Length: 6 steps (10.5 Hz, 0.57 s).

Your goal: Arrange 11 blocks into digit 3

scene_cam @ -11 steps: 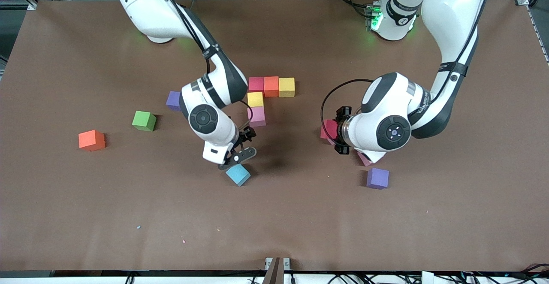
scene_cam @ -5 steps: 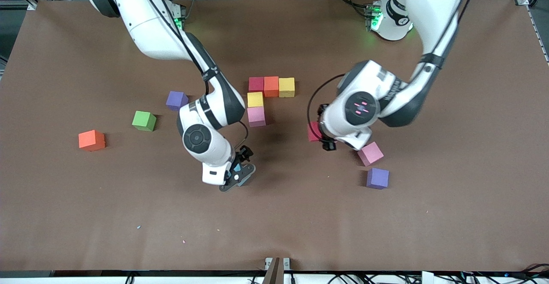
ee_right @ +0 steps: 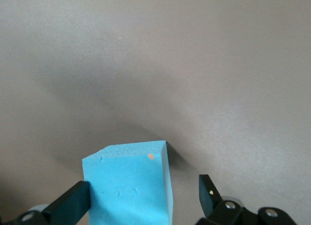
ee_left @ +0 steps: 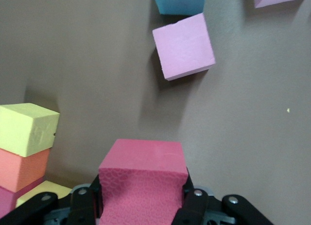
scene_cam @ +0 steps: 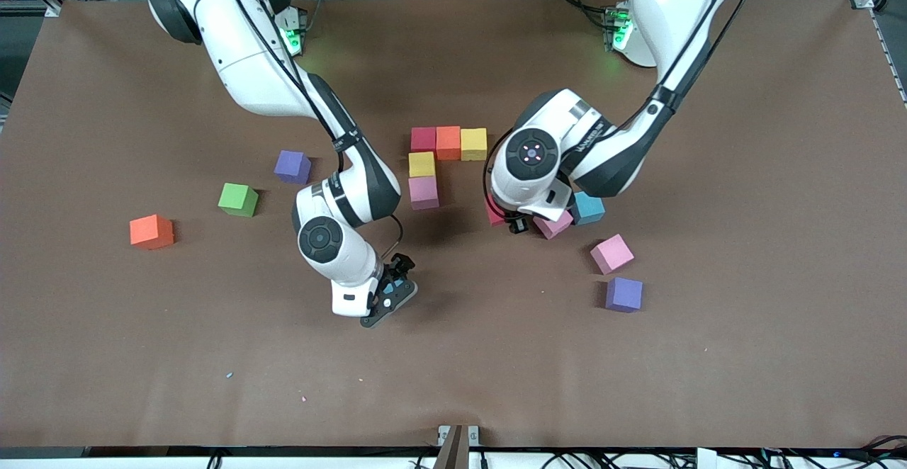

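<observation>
Blocks: left gripper (ee_left: pixel 141 205) grips a red block (ee_left: pixel 143 179) above the table (scene_cam: pixel 744 171). Right gripper (ee_right: pixel 143 198), fingers wide apart, straddles a light blue block (ee_right: pixel 127 183).

Brown table (scene_cam: pixel 142 356): five-block cluster (scene_cam: pixel 439 150) mid; loose blocks scattered, incl. two purple cubes (scene_cam: pixel 624 294).

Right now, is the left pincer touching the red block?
Touching. The left wrist view shows the left pincer shut on the red block, with a finger pressed against each side.

Left end effector (ee_left: pixel 141 205) clamped around its load, right end effector (ee_right: pixel 146 196) spread wide, low.
</observation>
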Available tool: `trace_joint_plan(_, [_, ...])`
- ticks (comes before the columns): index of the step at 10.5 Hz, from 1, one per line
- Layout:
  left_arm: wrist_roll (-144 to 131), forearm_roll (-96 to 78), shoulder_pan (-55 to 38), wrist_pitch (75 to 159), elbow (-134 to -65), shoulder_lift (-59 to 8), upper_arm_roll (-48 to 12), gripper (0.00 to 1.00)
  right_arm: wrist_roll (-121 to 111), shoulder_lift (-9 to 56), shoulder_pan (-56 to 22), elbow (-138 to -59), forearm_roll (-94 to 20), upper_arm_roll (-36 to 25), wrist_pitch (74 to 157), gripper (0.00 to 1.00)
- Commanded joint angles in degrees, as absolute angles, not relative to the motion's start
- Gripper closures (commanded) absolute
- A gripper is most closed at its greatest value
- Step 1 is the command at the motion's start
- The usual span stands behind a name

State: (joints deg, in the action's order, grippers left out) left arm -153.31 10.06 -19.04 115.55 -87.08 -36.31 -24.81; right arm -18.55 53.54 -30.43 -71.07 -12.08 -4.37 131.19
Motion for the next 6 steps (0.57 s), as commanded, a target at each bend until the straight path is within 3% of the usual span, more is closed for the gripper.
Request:
trace_joint_plan(1, [-158.71,12.22,-21.17,120.75,-90.88,-35.51,-24.52,1.00,-18.90,55.63,-30.23,-68.55,-12.39,-4.04,131.66,0.00])
trace_joint_plan(6, [-163.38,16.17,-25.57,128.76,-96.94,-36.47,-24.52,1.00,-19.07,54.15,-29.27,-67.85,-12.66,-3.78,130.87,0.00])
